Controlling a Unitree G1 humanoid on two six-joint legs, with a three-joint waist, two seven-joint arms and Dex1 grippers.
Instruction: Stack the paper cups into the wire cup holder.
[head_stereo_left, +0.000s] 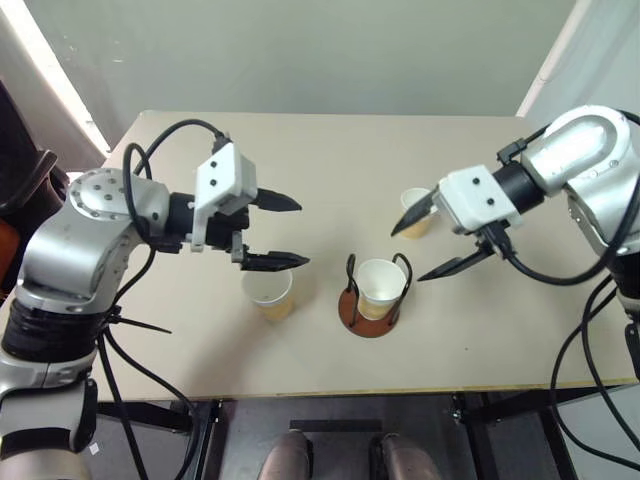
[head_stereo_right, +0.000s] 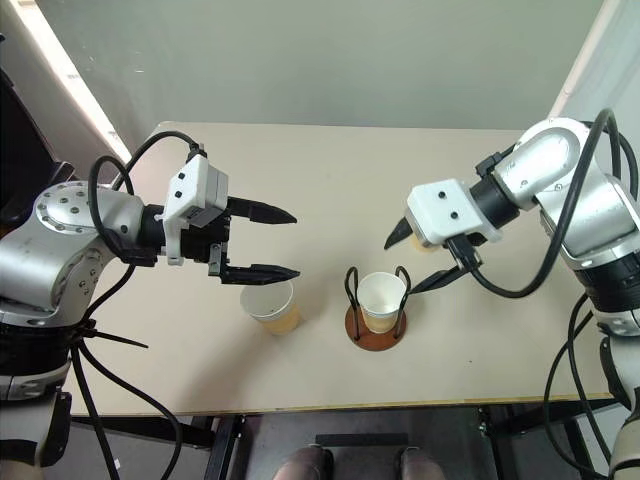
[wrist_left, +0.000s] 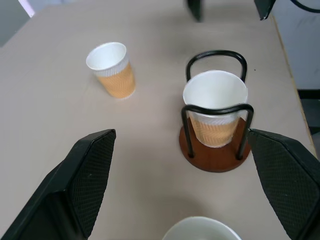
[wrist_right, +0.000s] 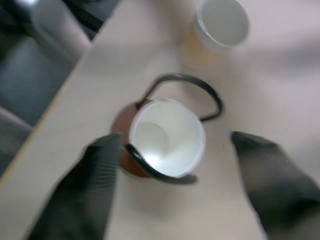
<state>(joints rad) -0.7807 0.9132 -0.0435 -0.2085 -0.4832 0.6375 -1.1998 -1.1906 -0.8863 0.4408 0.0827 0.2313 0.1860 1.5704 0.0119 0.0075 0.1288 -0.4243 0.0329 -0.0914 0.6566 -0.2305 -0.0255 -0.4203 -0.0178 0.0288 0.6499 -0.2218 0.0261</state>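
Note:
The wire cup holder (head_stereo_left: 352, 311), a reddish-brown disc with two black wire loops, stands near the table's front middle. One paper cup (head_stereo_left: 381, 287) sits upright inside it. My right gripper (head_stereo_left: 407, 256) hovers open just right of and above that cup, with nothing between its fingers. A second paper cup (head_stereo_left: 270, 292) stands left of the holder, partly under my open left gripper (head_stereo_left: 303, 233), which is empty. Behind my right gripper's upper finger stands a third cup (head_stereo_left: 417, 212), partly hidden. In the right wrist view the holder's cup (wrist_right: 167, 137) lies between the fingers (wrist_right: 100, 175).
The beige table (head_stereo_left: 330, 160) has bare room behind the cups. Its front edge (head_stereo_left: 330, 393) runs close to the holder. A dark object (head_stereo_left: 25, 180) stands beyond the table's left side.

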